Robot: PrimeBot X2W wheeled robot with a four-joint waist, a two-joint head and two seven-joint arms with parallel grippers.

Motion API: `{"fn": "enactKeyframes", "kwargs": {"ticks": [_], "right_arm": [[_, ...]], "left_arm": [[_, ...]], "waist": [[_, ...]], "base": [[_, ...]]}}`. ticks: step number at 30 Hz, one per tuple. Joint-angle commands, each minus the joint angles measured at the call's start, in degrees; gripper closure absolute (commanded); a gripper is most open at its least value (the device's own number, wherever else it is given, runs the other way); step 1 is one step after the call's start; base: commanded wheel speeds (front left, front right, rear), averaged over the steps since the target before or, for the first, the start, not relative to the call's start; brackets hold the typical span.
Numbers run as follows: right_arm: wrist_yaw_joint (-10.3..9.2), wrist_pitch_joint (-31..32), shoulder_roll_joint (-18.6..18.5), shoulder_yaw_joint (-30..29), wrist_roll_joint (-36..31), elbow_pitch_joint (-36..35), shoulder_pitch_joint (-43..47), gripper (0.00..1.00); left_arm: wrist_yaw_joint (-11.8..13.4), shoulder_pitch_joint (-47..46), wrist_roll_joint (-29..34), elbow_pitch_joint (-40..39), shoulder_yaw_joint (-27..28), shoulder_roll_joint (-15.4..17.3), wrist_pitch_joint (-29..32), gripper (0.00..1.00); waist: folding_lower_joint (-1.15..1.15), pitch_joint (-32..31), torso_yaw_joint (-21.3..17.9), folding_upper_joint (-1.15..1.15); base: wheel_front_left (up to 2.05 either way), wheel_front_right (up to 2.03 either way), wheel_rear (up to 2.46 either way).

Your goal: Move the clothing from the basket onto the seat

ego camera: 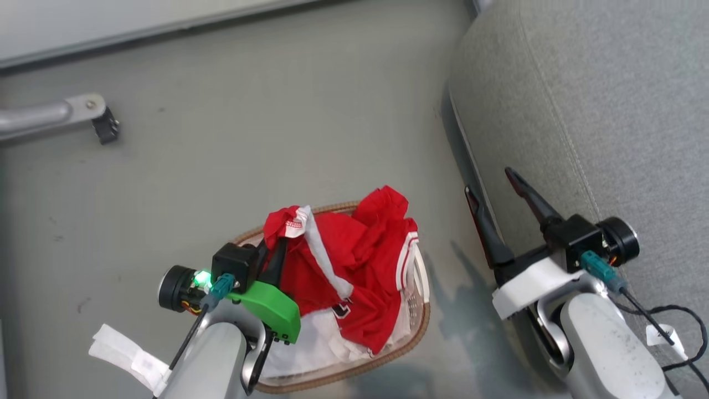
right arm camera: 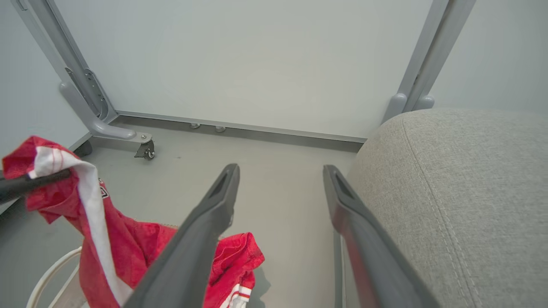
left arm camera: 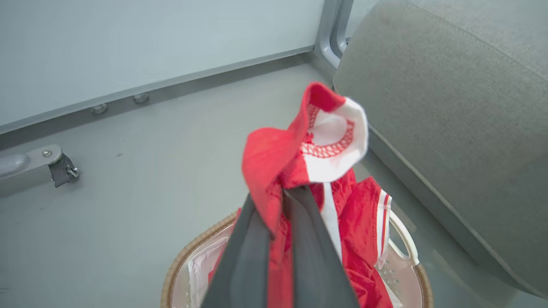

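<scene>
The red clothing (ego camera: 354, 266) with white striped trim is heaped in the oval basket (ego camera: 412, 327) on the floor, one end lifted above the rim. My left gripper (ego camera: 282, 241) is shut on that lifted end, and the red and white fabric (left arm camera: 308, 149) bunches just past my closed fingers (left arm camera: 252, 252). The same raised clothing (right arm camera: 68, 188) hangs at the far left of the right wrist view. My right gripper (ego camera: 490, 183) stands open with nothing in it, at the left edge of the grey seat (ego camera: 609, 100), whose rounded cushion (right arm camera: 462, 192) sits beside its right finger.
A grey metal frame leg with a caster (ego camera: 102, 124) lies on the floor at the far left. A white wall panel (right arm camera: 239, 60) with grey posts closes the far side. A white tag (ego camera: 130, 352) hangs by my left forearm and a black cable (ego camera: 676, 321) trails from my right wrist.
</scene>
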Motion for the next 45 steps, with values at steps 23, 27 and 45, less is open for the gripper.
{"fn": "enactKeyframes", "kwargs": {"ticks": [23, 27, 45], "right_arm": [[-0.06, -0.23, -1.99, 9.71, 1.08, -0.76, 4.4, 0.0], [-0.06, -0.19, -3.31, 15.88, 2.36, -0.24, 0.41, 0.0], [-0.07, -0.19, 4.68, 21.48, -2.01, 16.84, -10.91, 1.0]], "left_arm": [[0.09, -1.1, -1.0, -23.67, -2.86, 0.09, -0.04, 1.0], [0.09, -1.54, -1.22, -24.46, -3.72, 0.07, -0.04, 1.0], [0.43, -2.94, -5.99, -26.27, -14.48, 0.08, -0.04, 1.0]], "waist": [[0.0, -15.54, 6.0, 0.0], [0.0, -15.7, 6.57, 0.0], [0.0, -15.68, 12.87, 0.0]], "base": [[0.0, 0.0, 0.0], [0.0, 0.0, 0.0], [0.0, 0.0, 0.0]]}}
